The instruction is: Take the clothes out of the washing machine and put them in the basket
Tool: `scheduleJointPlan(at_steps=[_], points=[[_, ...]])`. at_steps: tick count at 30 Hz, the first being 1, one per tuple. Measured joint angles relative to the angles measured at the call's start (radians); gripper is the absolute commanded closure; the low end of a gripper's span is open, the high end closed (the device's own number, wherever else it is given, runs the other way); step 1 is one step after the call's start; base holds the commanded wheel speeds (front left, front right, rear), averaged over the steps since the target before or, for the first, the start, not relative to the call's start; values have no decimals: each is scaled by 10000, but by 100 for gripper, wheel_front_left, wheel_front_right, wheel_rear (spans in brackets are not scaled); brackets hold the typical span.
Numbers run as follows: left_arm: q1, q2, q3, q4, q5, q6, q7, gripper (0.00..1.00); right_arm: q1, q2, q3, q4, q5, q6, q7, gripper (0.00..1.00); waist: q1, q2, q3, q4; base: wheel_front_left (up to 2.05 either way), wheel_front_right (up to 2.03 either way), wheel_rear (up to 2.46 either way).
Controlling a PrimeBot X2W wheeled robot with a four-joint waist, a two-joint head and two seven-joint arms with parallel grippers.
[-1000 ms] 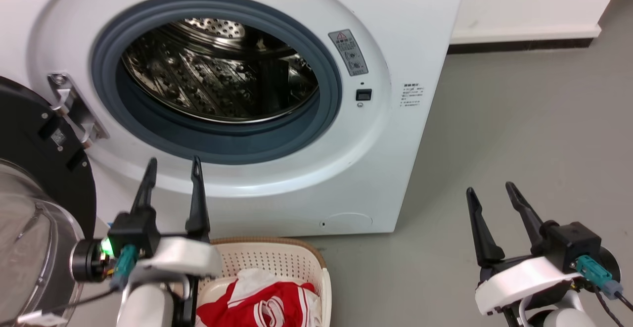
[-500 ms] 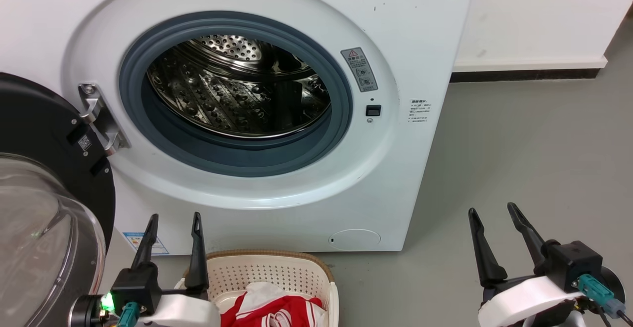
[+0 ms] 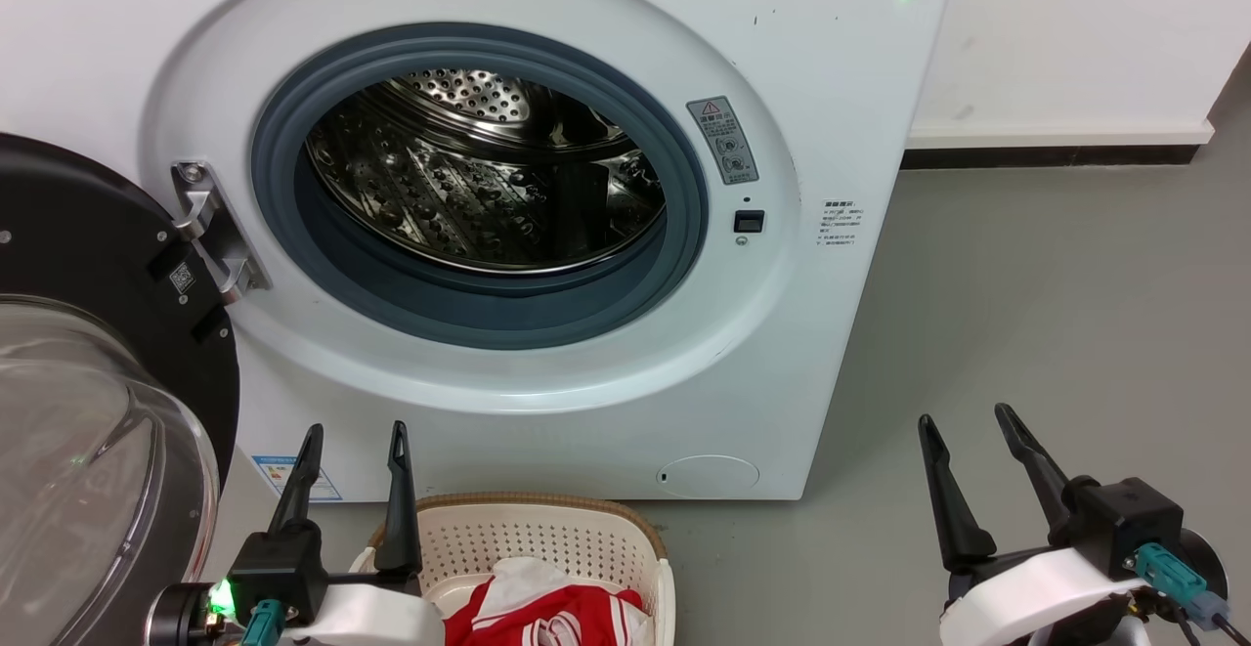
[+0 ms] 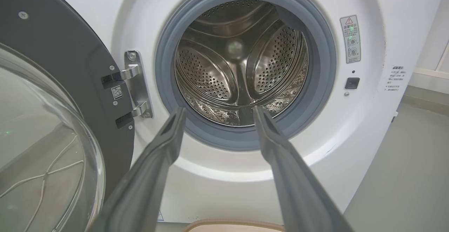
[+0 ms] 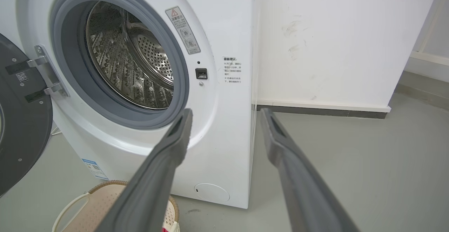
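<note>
Head view — clothes (image 3: 557, 617) in basket (image 3: 547, 534), lower centre; drum (image 3: 469, 187) looks bare; left gripper (image 3: 357, 428), right gripper (image 3: 963, 413) splayed, empty — recheck drum floor.

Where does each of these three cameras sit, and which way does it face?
Head view: on the head, looking down at the washing machine and basket; left gripper and right gripper show, open.
Left wrist view: on that wrist, facing straight into the drum; its fingers show.
Right wrist view: on that wrist, facing the machine's right edge and wall; its fingers show.
All share the drum and basket.
</note>
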Motion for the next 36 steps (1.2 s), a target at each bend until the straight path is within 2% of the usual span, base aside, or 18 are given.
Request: scheduleJointPlan(at_steps=[5, 6, 9, 21, 36], points=[[0, 17, -56, -17, -8, 33, 2, 0, 23, 0, 6, 19, 38, -2, 0, 0, 0, 0, 25, 18, 0, 0, 0], [5, 15, -67, -2, -10, 33, 2, 100, 26, 2, 8, 52, 36, 0, -2, 100, 1, 0, 28, 23, 0, 0, 0], [145, -59, -56, 360, -374, -13, 151, 100, 189, 4, 29, 362, 408, 0, 15, 100, 1, 0, 33, 29, 0, 0, 0], [-12, -155, 272, 593, -2688, -330, 734, 100, 82, -111, -56, 729, 2957, 0, 146, 100, 2, 0, 57, 45, 0, 0, 0], [-245, -278, 606, 838, -5175, -685, 1340, 100, -255, -219, -182, 1093, 5578, -2, 355, 100, 2, 0, 85, 66, 0, 0, 0]])
